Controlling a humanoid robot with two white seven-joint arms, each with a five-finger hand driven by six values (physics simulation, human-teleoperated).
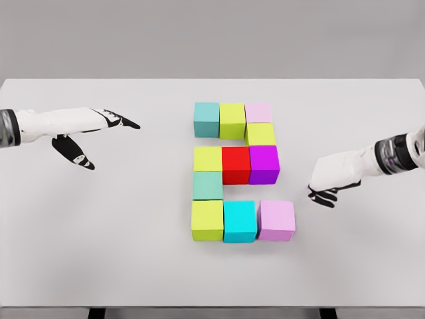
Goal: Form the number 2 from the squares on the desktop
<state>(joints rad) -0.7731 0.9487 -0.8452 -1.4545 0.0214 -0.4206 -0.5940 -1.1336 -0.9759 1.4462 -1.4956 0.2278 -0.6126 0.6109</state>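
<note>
Coloured cubes stand close together in the middle of the white table [99,232]. The top row holds a teal cube [206,119], a lime cube [232,120] and a pale pink cube [258,112]. Below the pink one sits a lime cube [261,134]. The middle row runs yellow-green [207,159], red [236,164], magenta [264,164]. A teal cube [207,185] follows on the left. The bottom row is lime [207,220], cyan [240,221], lilac [276,220]. My left hand [99,129] hovers open, left of the cubes. My right hand [327,181] is to their right, fingers curled down, holding nothing.
</note>
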